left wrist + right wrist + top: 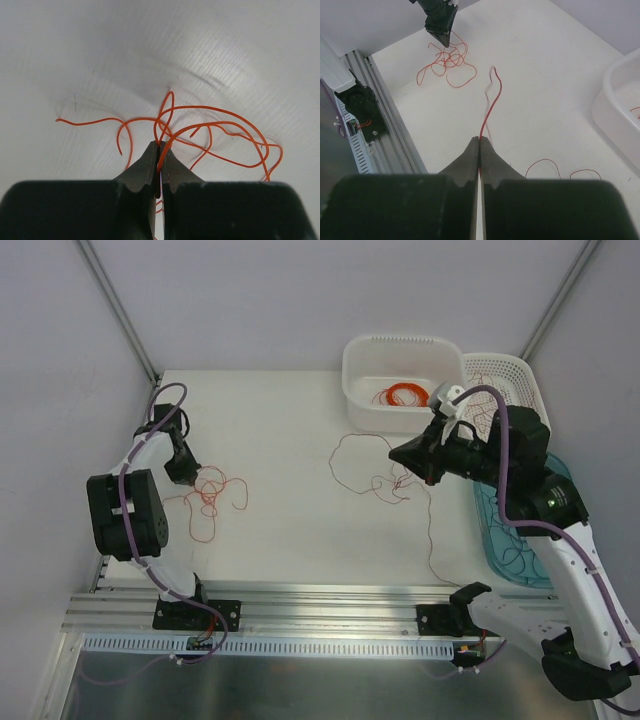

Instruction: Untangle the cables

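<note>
Loose orange cables (pixel 212 494) curl on the white table at the left. My left gripper (pixel 187 478) is shut on one of these strands; in the left wrist view the orange cables (pixel 215 129) fan out beyond the closed left gripper (pixel 160 145). A thin red cable (pixel 362 466) loops across the table's middle. The right gripper (pixel 399 455) hangs above it, shut on a strand. From the right wrist, that red cable (pixel 493 97) runs away from the closed right gripper (pixel 480 139), and the left gripper (pixel 443 41) stands over the orange cables (pixel 448 63).
A white tub (pixel 358 390) at the back holds a neat orange ring coil (pixel 402 395). Beside it stands a white lattice basket (pixel 522 378). A teal tray (pixel 488 530) with thin wires lies under the right arm. A metal rail (pixel 300 602) runs along the near edge.
</note>
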Controlling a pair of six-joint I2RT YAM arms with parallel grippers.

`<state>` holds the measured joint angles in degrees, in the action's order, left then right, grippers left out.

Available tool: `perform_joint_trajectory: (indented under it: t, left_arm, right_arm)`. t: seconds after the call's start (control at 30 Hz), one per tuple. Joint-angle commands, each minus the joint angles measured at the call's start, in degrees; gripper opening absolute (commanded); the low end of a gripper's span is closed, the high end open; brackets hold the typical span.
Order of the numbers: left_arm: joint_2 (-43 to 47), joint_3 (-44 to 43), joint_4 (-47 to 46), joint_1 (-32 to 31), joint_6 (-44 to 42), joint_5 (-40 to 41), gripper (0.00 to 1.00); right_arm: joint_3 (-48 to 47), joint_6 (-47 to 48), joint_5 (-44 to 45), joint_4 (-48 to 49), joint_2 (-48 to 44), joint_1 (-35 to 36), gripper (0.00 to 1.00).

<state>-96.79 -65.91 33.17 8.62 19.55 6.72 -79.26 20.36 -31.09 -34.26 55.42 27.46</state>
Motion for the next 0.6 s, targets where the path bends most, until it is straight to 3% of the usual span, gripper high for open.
perform_joint_trajectory:
  t: [0.0, 0.17, 0.23, 0.43, 0.57]
  left_arm:
    - [0.9, -3.43, -0.21, 0.69, 0.49, -0.92, 0.0]
    - [2.92, -3.09, -0.38, 0.69, 0.84, -5.3, 0.01]
    - [4.15, -1.77, -0.47, 0.43, 0.75, -9.78, 0.09]
    - [9.15, 3.85, -0.65, -1.94, -0.83, -17.52, 0.21]
    - [14.25, 8.07, -1.35, -4.22, -1.62, -20.52, 0.38]
  right_arm:
    - [-0.72, -0.85, -1.08, 2.18, 0.04, -0.48, 0.01]
    - [4.55, -1.46, 8.81, 3.41, 0.66, -0.66, 0.01]
    - [7.0, -1.99, 12.53, 4.29, 1.01, -0.74, 0.01]
    - [17.64, -6.99, 26.86, 8.24, 3.99, -0.74, 0.03]
    - [24.41, -13.4, 34.07, 11.14, 8.47, -1.27, 0.04]
